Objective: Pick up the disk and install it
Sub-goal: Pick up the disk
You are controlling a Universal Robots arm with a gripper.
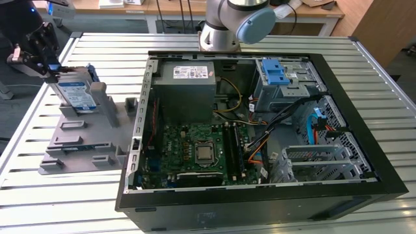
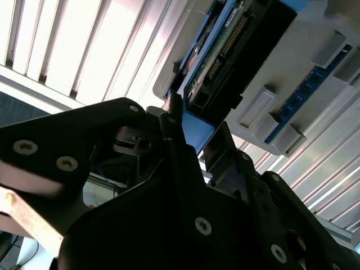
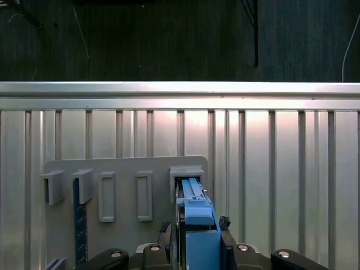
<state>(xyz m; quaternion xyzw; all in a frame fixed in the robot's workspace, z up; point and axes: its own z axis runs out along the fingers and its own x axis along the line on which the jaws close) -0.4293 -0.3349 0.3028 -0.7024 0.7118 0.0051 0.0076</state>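
The disk (image 1: 73, 95), silver with a blue-and-white label and a blue frame, stands on edge in a slot of the grey holder (image 1: 85, 131) at the exterior view's left. My gripper (image 1: 57, 73) is at the disk's upper end. In the first wrist view the disk's blue frame (image 3: 198, 225) runs between my two fingers (image 3: 225, 223), which press its sides, and its far end sits in the holder's slot (image 3: 186, 173). The second wrist view shows the disk's blue edge (image 2: 197, 132) and connector end against the black gripper body.
An open computer case (image 1: 140, 161) lies on the slatted metal table (image 1: 390, 97), with a motherboard, a grey power-supply box (image 1: 188, 80) and a drive cage with a blue latch (image 1: 276, 73). The holder has other slots; a blue strip (image 3: 80, 219) sits in one.
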